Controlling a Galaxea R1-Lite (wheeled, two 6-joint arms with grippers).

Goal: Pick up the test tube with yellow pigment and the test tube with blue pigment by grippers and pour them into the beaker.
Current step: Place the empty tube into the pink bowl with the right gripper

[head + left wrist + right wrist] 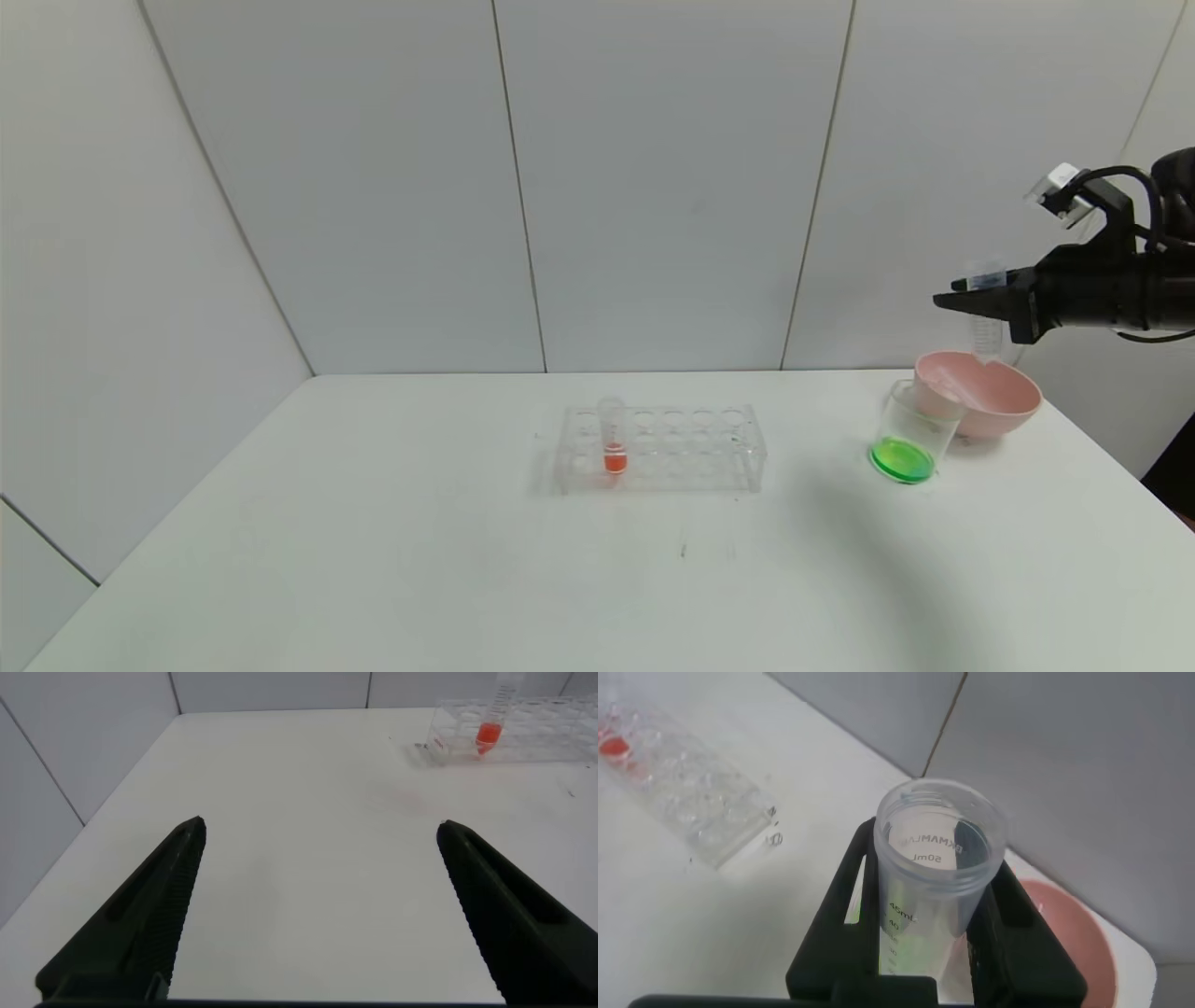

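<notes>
The left pincer (318, 905), spread wide, hangs over the bare white worktop (467, 579). Farther right, the small clear beaker (910, 434) holds green liquid beside a pink bowl (990, 397). Above it, the right pincer (976, 301) pinches an emptied clear test tube (986, 322).

A white tabletop (373, 560) set against pale wall panels. Near the middle stands a clear plastic tube rack (661, 448), its long side parallel to the far edge, with one tube of orange-red liquid (612, 437) standing upright towards its left end. By the far right corner sits a pink bowl (980, 392), and touching its near-left side a clear beaker (910, 434) with green liquid at the bottom.
</notes>
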